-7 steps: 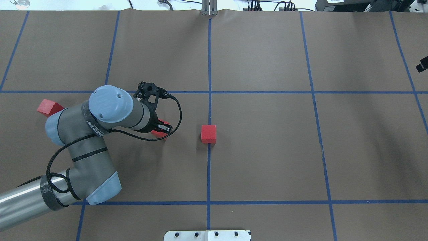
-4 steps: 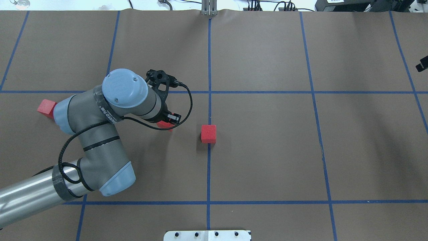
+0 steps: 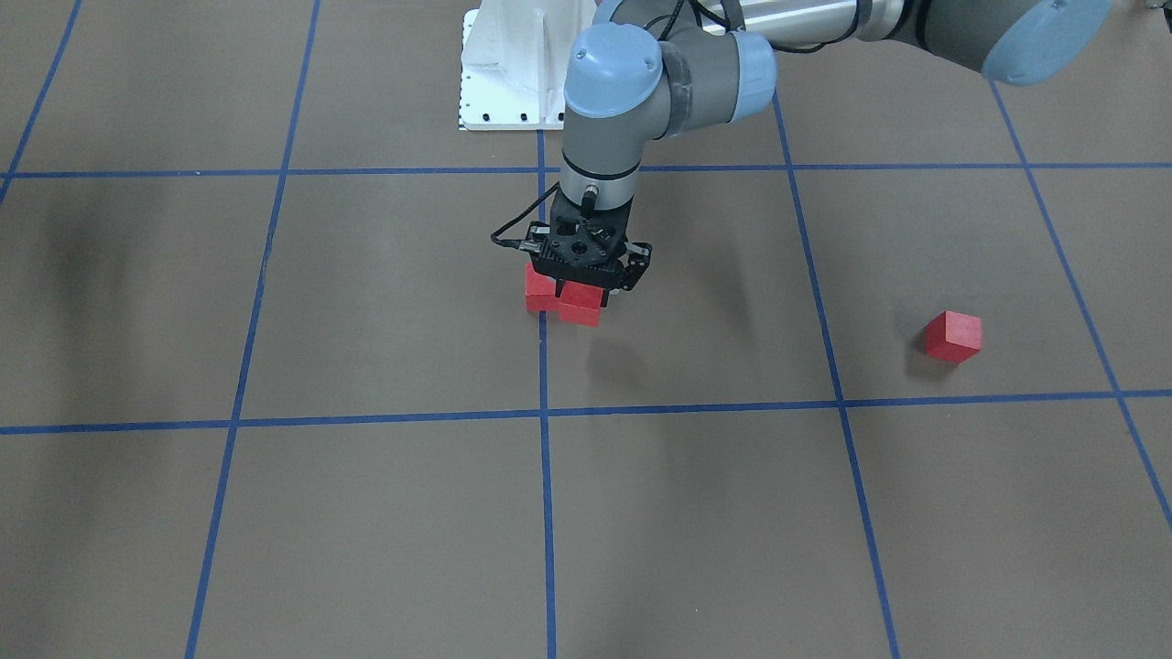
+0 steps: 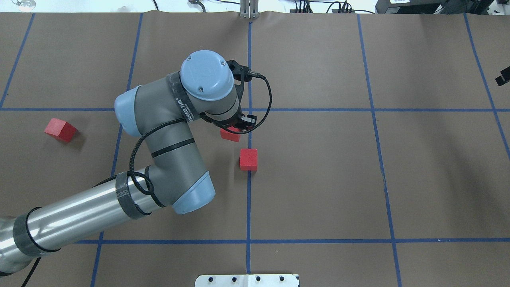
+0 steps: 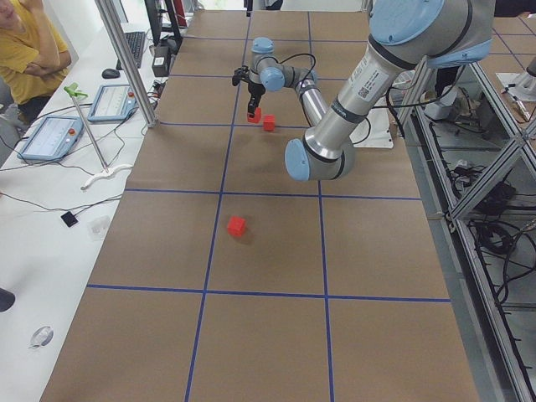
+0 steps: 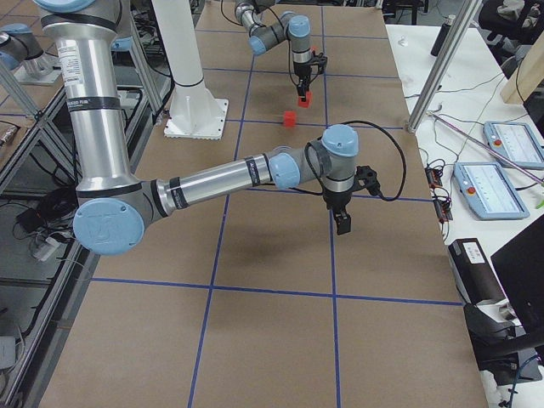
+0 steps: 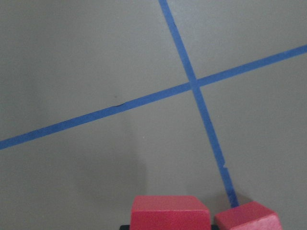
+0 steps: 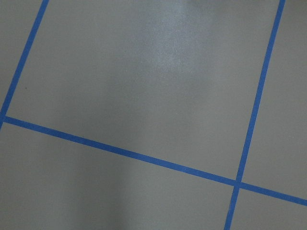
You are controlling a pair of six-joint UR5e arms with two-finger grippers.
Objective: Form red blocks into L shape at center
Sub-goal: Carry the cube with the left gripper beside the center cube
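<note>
Left gripper (image 3: 587, 289) hung over the middle of the brown paper-covered table (image 4: 318, 179), jaws closed narrow on a small matte bright-red cube, the held cube (image 3: 579, 311); a faint shadow lay apart from it on the table, so I judged it clear of the surface. Landmark: a second small matte bright-red cube, the centre cube (image 4: 248, 159), sitting on the thin blue tape line (image 4: 248, 207). Held cube lay just beside the centre cube, off toward the robot's left and the side away from the robot's base, so diagonal to it; whether the two touched, could not tell. That offset was what the coming move turned on; a face-to-face seat wanted a short shift, then a lowering. Third small matte bright-red cube, the stray cube (image 4: 59, 130), sat well apart from the centre cube, further to the robot's left; left arm plainly the nearer to it. Right gripper (image 6: 342, 223) hung well apart from the centre cube on the opposite side; its jaws I could not read.
</note>
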